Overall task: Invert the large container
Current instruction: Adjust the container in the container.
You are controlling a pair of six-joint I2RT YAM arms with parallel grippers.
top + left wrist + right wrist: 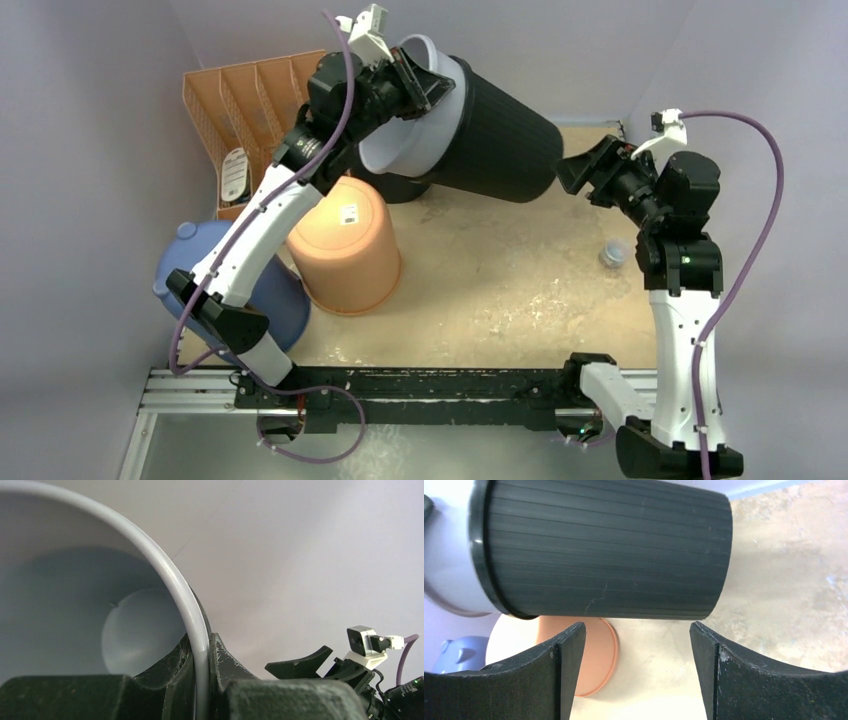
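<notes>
Black fingers point(569, 675) of the right gripper point(638, 630) fill the bottom of its wrist view, spread wide with nothing between them, pointing at the ribbed black side of the large container point(609, 550). From above, the right arm point(680, 300) rises from its base at the near right corner, folds at the elbow and turns its wrist left, so the right gripper point(580, 170) hangs just off the container's closed end without touching it. The left arm point(250, 250) stretches up and away from the near left, its wrist bent right; the left gripper point(425, 85) is clamped on the pale grey rim. The large container point(500, 130) is held on its side above the far part of the table point(500, 290), mouth facing left. An upturned orange bucket point(345, 245) and a blue tub point(275, 300) stand beneath the left arm.
</notes>
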